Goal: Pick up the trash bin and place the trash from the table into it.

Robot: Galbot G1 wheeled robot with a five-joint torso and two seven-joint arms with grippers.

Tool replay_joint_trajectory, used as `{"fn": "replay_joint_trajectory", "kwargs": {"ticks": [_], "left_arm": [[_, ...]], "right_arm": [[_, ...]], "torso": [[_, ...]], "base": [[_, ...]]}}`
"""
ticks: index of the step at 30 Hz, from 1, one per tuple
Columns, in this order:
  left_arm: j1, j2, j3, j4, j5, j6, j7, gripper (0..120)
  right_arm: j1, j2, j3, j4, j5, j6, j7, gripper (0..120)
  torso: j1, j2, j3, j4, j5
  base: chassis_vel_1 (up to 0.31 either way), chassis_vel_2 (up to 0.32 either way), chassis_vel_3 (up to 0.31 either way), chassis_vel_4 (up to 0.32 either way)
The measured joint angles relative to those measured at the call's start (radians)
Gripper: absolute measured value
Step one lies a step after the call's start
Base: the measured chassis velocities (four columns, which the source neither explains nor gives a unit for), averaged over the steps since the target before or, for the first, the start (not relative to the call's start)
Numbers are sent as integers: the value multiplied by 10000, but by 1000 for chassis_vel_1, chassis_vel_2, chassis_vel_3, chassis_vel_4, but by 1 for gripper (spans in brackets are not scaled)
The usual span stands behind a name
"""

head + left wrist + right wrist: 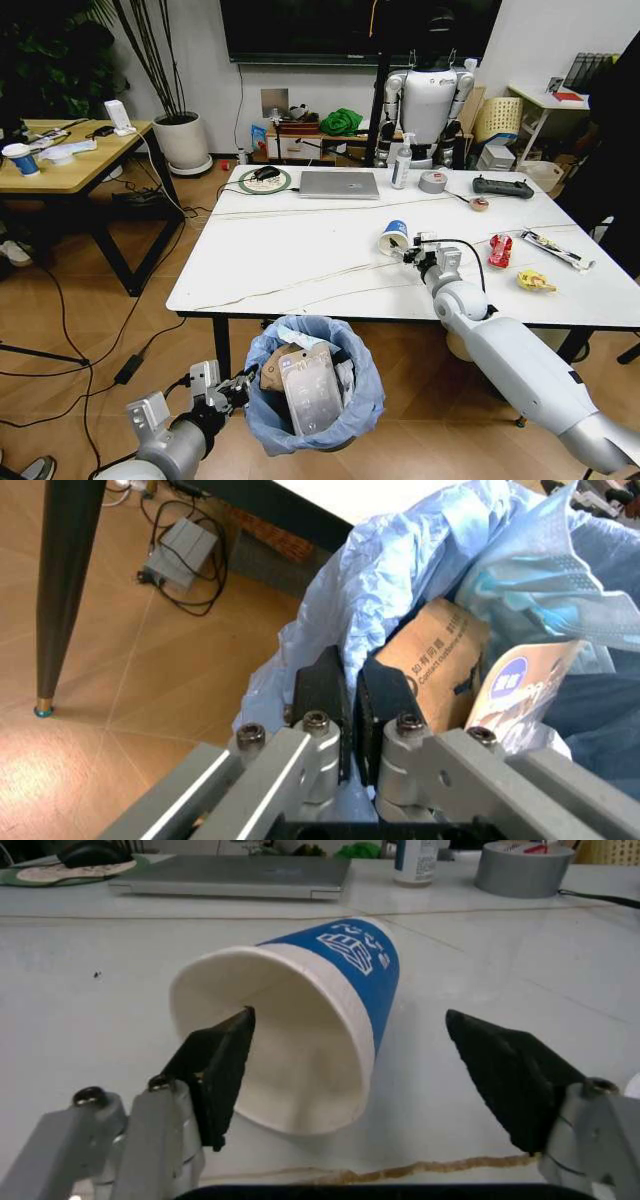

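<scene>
Left tool [352, 705] pinches the trash bin's [312, 395] rim; right tool [375, 1080] is spread around a paper cup [393, 238].

The white marble-look counter [300, 262] stands on a wooden floor, with a wooden desk [70, 160] to the left and a white humanoid robot [428, 100] behind. The bin hangs just below the counter's near edge, its light-blue bag [400, 570] holding a brown cardboard piece [435, 656] with printed characters reading "如有问题" and "Contact customer". The cup lies on its side, blue with a white graphic, one finger [222, 1069] at its mouth. A silver laptop [339, 184], grey tape roll [432, 181], red wrapper [500, 250] and yellow wrapper [535, 281] lie on the counter.
</scene>
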Motion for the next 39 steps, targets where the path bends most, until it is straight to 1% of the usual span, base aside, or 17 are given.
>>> {"fn": "replay_joint_trajectory", "kwargs": {"ticks": [1,3,5,6,7,11,13,18,21,26,29,32,33,35,36,37,39], "left_arm": [[0,1,2,5,0,0,0,0],[-8,5,4,17,-7,-2,-1,0],[-18,7,6,20,-10,-3,0,0],[-29,9,12,20,-14,-5,-1,0],[-33,12,15,21,-17,-5,-1,0],[-71,29,30,44,-21,-8,0,0],[-71,32,30,51,-20,-8,-1,0],[-64,65,-12,52,-29,-17,4,0],[-71,70,-21,62,-30,-21,9,0],[-165,43,24,127,-26,-26,16,0],[-198,45,69,162,-19,-29,19,0],[-226,76,129,173,-15,-30,31,0],[-226,76,129,173,-15,-30,31,0],[-238,91,149,173,-17,-30,37,0],[-251,103,154,173,-21,-30,40,0],[-261,115,157,171,-29,-30,40,0],[-267,129,159,169,-40,-30,40,0]], "right_arm": [[14,31,0,-73,0,16,-6,69],[50,56,-5,-243,-37,59,-74,57],[75,65,-7,-315,-66,80,-96,54],[102,79,-7,-365,-76,87,-101,49],[114,84,-8,-385,-81,92,-102,48],[153,61,-30,-410,-101,104,-87,29],[157,51,-39,-404,-116,106,-79,26],[164,-15,-113,-386,-126,160,-89,4],[168,-31,-145,-355,-105,179,-98,0],[195,-192,-177,69,138,307,-139,0],[93,-647,-147,971,598,329,-330,0],[-332,-1834,-89,3346,1609,247,-794,0],[-332,-1834,-89,3346,1609,247,-794,0],[-623,-2639,-35,4524,2044,201,-1099,0],[-936,-3287,23,5342,2281,186,-1378,0],[-1259,-3863,75,6064,2466,186,-1660,0],[-1824,-4769,110,7244,2725,294,-2123,0]], "torso": [[0,0,0,1,0],[0,0,0,1,-1],[0,0,0,0,-1],[0,0,0,-1,-1],[0,0,0,0,-1],[0,0,0,0,-1],[0,0,0,0,-1],[0,0,0,0,0],[0,0,0,0,0],[1,0,0,1,0],[1,0,0,4,1],[1,0,0,0,2],[1,0,0,0,2],[0,3,-3,3,-5],[0,3,-3,2,-4],[0,3,-3,-2,4],[-1,5,-4,-9,-4]], "base": [[0,0,0,0],[0,0,0,0],[0,0,0,0],[0,0,0,0],[0,0,0,0],[0,0,0,0],[0,0,0,0],[0,0,0,0],[0,0,0,0],[0,0,0,0],[0,0,0,0],[0,0,0,0],[0,0,0,0],[0,0,0,0],[0,0,0,0],[0,0,0,0],[0,0,0,0]]}}
